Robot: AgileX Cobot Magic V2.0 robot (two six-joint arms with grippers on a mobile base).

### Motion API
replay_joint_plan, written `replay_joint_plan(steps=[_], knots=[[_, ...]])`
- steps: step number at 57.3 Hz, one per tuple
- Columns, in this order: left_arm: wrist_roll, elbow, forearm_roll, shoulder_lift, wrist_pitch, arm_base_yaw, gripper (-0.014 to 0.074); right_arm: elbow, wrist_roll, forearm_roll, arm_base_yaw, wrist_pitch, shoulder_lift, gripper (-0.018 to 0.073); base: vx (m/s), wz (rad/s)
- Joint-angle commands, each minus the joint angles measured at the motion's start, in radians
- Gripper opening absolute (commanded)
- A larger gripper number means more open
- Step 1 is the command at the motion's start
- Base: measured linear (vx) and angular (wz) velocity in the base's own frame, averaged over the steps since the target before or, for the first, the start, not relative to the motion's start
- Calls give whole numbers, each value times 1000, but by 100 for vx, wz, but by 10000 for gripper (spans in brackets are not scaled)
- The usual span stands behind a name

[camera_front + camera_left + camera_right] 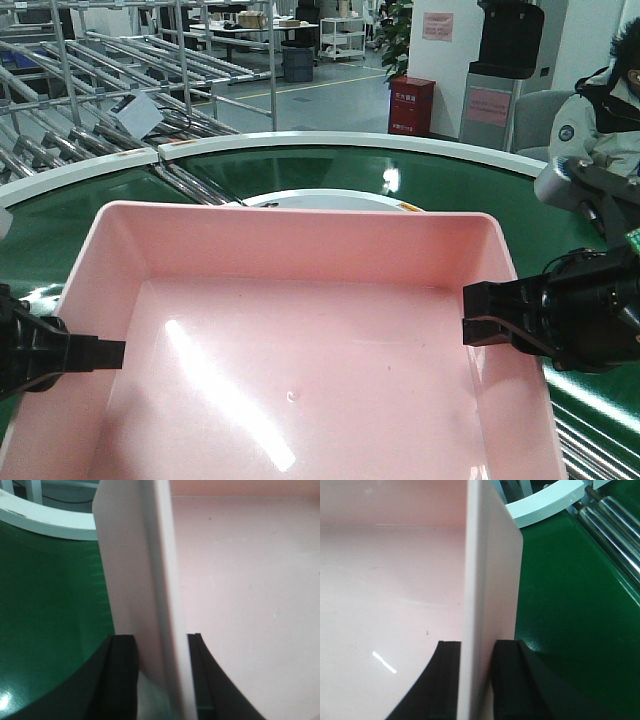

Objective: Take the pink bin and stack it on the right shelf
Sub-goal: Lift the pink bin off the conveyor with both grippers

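The pink bin (300,340) fills the lower front view, open side up, over a green belt. My left gripper (105,352) is shut on the bin's left wall, one finger inside and one outside; the left wrist view shows the wall (150,580) between the black fingers of this gripper (159,637). My right gripper (480,318) is shut on the right wall in the same way; the right wrist view shows that wall (485,570) pinched in this gripper (477,642). The right shelf is out of view.
A curved green conveyor belt (450,185) with a white rim (330,140) lies under and beyond the bin. Silver roller racks (90,90) stand at the back left, with rollers (615,525) by the belt's right. A seated person (605,110) is at far right, a red box (411,105) behind.
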Motion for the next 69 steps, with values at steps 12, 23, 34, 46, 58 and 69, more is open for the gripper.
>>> replay_joint_plan(steps=[12, 23, 34, 46, 58, 69], knots=[[-2, -29, -63, -27, 43, -7, -8, -40, -5, 51, -3, -113, -38, -9, 0, 0], [-1, -29, -63, -27, 70, -7, -8, -40, -5, 51, -3, -110, -38, -9, 0, 0], [-1, -29, -63, -27, 70, -7, -8, -40, -5, 51, -3, -110, -38, -9, 0, 0], [-1, -29, -63, -27, 70, -7, -8, -40, -5, 51, -3, -110, -38, -9, 0, 0], [-1, -29, -63, -27, 70, -7, -8, -40, -5, 50, -3, -110, -38, -9, 0, 0], [-1, -29, -63, -27, 70, -7, -8, -40, -5, 50, -3, -110, -38, -9, -2, 1]])
